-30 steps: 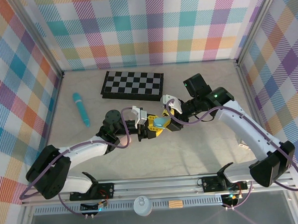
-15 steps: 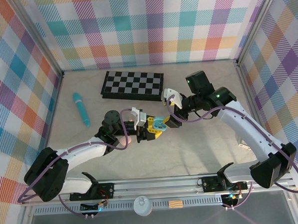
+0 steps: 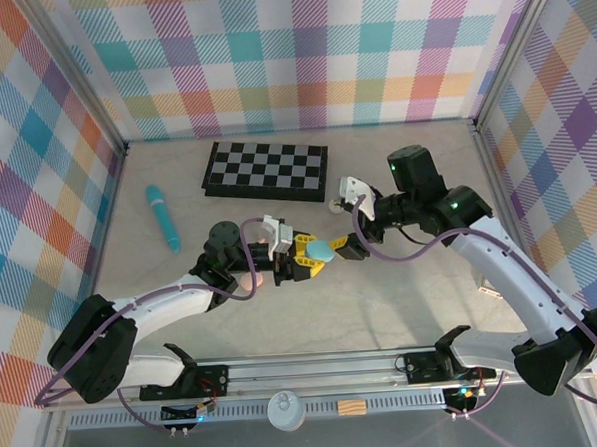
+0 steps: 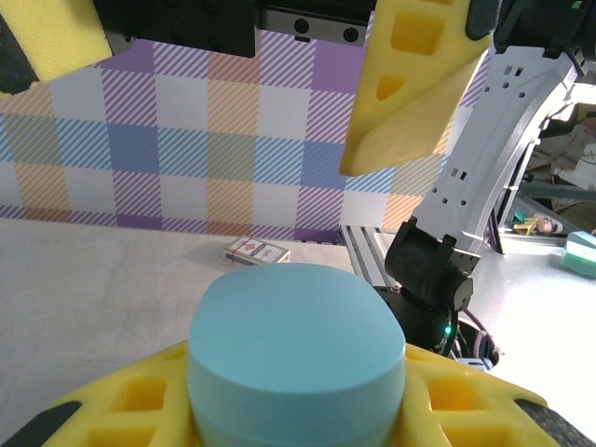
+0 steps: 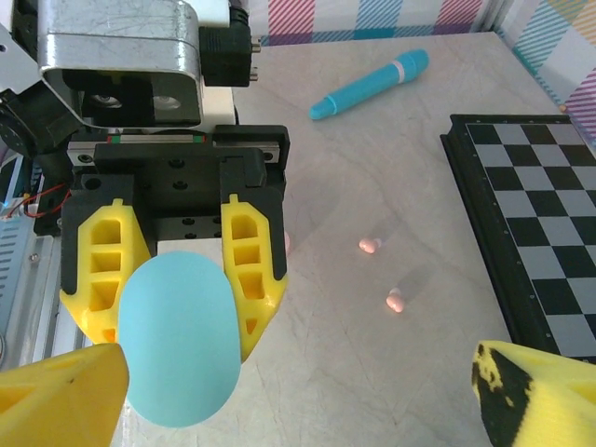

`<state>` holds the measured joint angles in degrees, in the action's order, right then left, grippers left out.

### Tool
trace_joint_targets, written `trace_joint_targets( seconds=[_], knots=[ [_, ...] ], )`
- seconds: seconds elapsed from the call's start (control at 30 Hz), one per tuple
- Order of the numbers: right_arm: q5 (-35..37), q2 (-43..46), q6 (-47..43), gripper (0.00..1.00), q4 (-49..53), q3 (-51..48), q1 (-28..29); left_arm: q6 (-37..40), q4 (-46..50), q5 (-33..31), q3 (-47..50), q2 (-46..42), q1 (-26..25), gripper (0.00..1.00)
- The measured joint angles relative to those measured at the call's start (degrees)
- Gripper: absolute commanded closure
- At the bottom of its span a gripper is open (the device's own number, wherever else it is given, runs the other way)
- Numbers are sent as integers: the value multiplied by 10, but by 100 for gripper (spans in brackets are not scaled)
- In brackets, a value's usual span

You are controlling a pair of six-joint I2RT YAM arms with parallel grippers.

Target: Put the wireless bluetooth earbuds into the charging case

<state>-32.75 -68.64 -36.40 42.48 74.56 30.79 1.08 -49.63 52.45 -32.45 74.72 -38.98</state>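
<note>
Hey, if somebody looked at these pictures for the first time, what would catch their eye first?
First comes the pale blue charging case, pinched in the left gripper over the middle of the table, with the right gripper open just beside it. After that, the chequerboard at the back, the teal stick at the left, and two tiny pink earbuds lying loose on the tabletop.

Left tool (image 3: 315, 253) clamped tight, right tool (image 3: 341, 227) spread wide.
</note>
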Motion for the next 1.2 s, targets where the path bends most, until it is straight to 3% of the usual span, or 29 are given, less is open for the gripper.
trace_joint_targets(
  seconds=[0.23, 0.5, 1.2],
  knots=[
    [-33, -1, -6, 8, -9, -31, 8, -3, 0, -6, 0, 0, 0, 74],
    [-22, -21, -18, 11, -14, -45, 33, -17, -4, -6, -1, 0, 0, 74],
    [7, -15, 3, 24, -19, -41, 25, -19, -4, -31, -1, 1, 0, 74]
  ],
)
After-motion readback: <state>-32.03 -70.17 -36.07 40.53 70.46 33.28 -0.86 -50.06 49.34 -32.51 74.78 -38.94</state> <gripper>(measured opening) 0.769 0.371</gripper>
